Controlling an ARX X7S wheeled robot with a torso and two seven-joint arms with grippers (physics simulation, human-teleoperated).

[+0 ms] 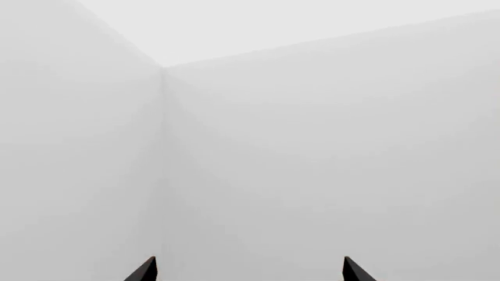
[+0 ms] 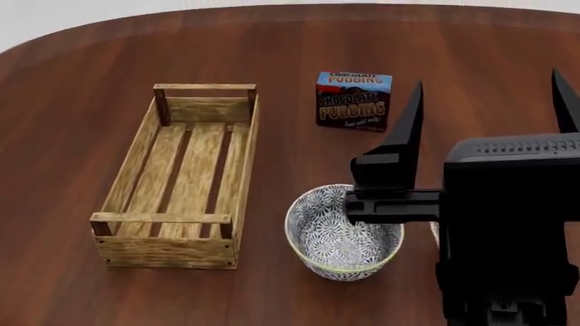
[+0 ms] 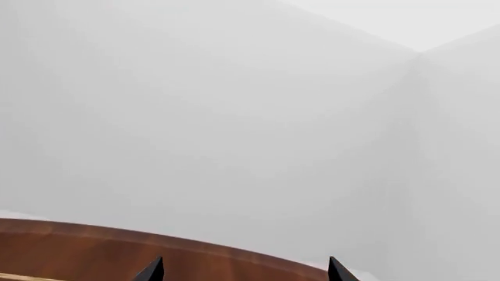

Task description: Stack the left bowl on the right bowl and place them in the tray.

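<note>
My right gripper fingers spread wide, holding nothing, raised above desk; left gripper fingers apart too, facing wall; patterned bowl beside empty tray (second bowl hidden).

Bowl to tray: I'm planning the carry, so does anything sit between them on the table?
Nothing visible does. The patterned bowl sits just beside the tray, near its long side, with only bare table between. The pudding box stands farther back, off that path.
</note>
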